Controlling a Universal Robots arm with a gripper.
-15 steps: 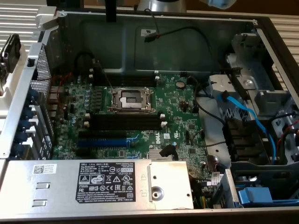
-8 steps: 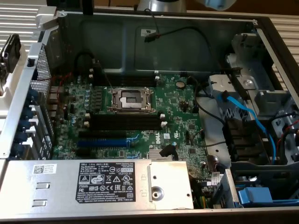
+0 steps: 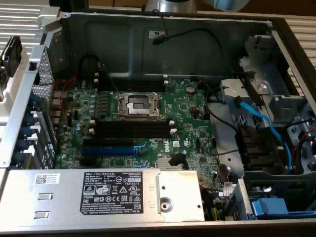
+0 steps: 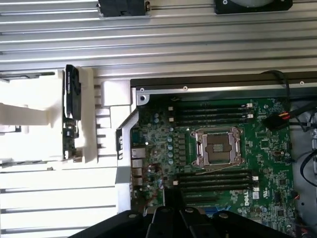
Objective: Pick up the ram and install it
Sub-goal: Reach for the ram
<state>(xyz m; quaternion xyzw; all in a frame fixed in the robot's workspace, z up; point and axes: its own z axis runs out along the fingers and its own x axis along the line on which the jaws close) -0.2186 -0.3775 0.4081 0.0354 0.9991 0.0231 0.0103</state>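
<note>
Long, thin green circuit-board ram stick (image 4: 72,114) with black chips: standing on its long edge in a white plastic holder (image 4: 29,119), outside the open grey metal computer case (image 3: 163,44) and near its perforated side wall. Holder and case both resting on a ribbed silver aluminium table (image 4: 198,44). In the exterior view, visible only as a dark sliver at the far left edge, beyond the case wall.

Black gripper (image 4: 173,220): over the near edge of the flat green motherboard (image 3: 182,123), close to the long black memory slots (image 3: 131,129) that lie just beside the square silver processor socket (image 3: 138,104). Well apart from the ram and not touching it. How far open: fully shut. Anything in its hold: nothing.

Inside the case, seen in the exterior view: a blue expansion slot (image 3: 107,151) just beside the black slots, on the side toward a grey power-supply box with a white printed label (image 3: 98,190). On the exterior view's right, a light blue flat cable (image 3: 256,118) running across the grey metal drive bay.
</note>
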